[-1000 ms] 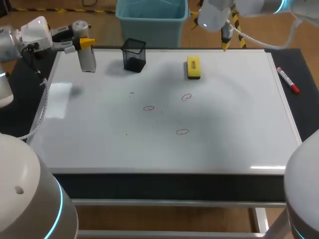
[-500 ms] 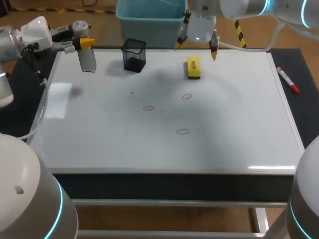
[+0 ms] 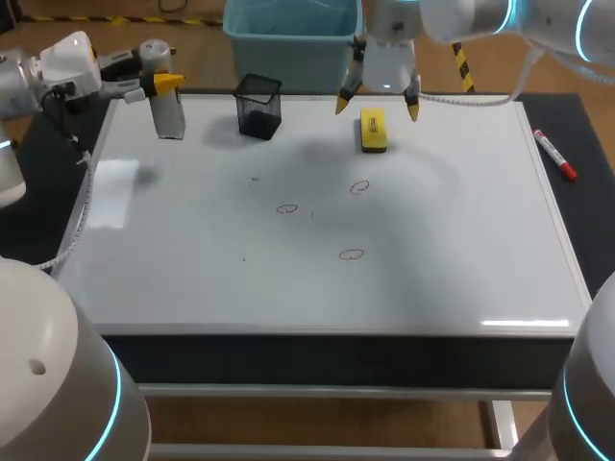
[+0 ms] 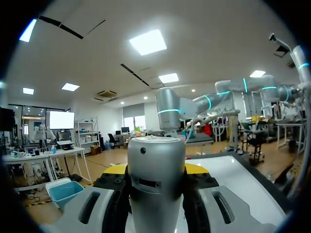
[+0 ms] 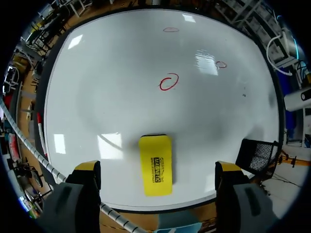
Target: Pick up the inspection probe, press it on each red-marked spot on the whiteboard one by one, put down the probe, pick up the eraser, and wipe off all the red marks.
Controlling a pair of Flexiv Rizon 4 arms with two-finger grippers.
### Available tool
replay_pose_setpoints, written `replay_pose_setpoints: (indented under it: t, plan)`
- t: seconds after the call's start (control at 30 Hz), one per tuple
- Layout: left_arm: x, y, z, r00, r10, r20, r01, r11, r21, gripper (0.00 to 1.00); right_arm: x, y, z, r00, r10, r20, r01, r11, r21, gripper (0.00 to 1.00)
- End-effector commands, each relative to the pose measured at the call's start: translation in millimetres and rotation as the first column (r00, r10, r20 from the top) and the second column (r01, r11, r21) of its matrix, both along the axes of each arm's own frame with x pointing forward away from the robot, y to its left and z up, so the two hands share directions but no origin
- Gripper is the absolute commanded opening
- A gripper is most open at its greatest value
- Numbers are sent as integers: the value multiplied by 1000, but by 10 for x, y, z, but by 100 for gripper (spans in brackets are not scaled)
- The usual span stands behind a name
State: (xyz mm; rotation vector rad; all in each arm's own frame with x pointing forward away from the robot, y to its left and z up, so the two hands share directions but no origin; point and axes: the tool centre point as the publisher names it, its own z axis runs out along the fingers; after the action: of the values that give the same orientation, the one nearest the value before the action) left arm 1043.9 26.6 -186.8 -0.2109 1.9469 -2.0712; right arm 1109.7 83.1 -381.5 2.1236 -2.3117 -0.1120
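I judge the step in hand to be the eraser pickup, though the probe is not yet let go. My right fingers [image 3: 378, 106] hang spread wide at the upper middle of the frame. One yellow tip sits to each side of the eraser [image 3: 373, 131], above it and touching nothing. The eraser is a yellow block with rounded ends and a dark lower edge, lying flat near the far edge of the whiteboard [image 3: 192, 279]. Seen from the wrist, the tips face its long sides. The next move calls for a straight descent until the tips bracket those sides, then a squeeze; the block looks soft enough to give a little. Three thin red rings [image 3: 352, 254] sit unwiped near the centre of the glossy white board. At the upper left, my left fingers [image 3: 165, 86] are closed against both sides of the inspection probe [image 3: 170, 115], a smooth silvery cylinder held upright over the board's corner. Whether its base rests on the board I cannot tell.
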Motion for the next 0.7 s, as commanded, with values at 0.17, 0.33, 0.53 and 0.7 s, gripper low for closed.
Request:
replay_pose_setpoints:
  t: [0.17, 0.33, 0.53, 0.7]
  plan:
    - [-7, -3, 8, 1000, 2, 2, -2, 1000, 0, 0, -83, -3, -103, 998, 52, 31, -53, 998, 34, 100]
    - [-7, -3, 8, 1000, 2, 2, -2, 1000, 0, 0, -63, -33, -167, 997, 74, 20, -74, 997, -13, 100]
    - [-7, -3, 8, 1000, 2, 2, -2, 1000, 0, 0, -31, -19, -214, 997, 74, 16, -73, 997, -23, 100]
    - [-7, -3, 8, 1000, 2, 2, -2, 1000, 0, 0, 26, -10, -260, 998, 68, 10, -67, 997, -26, 100]
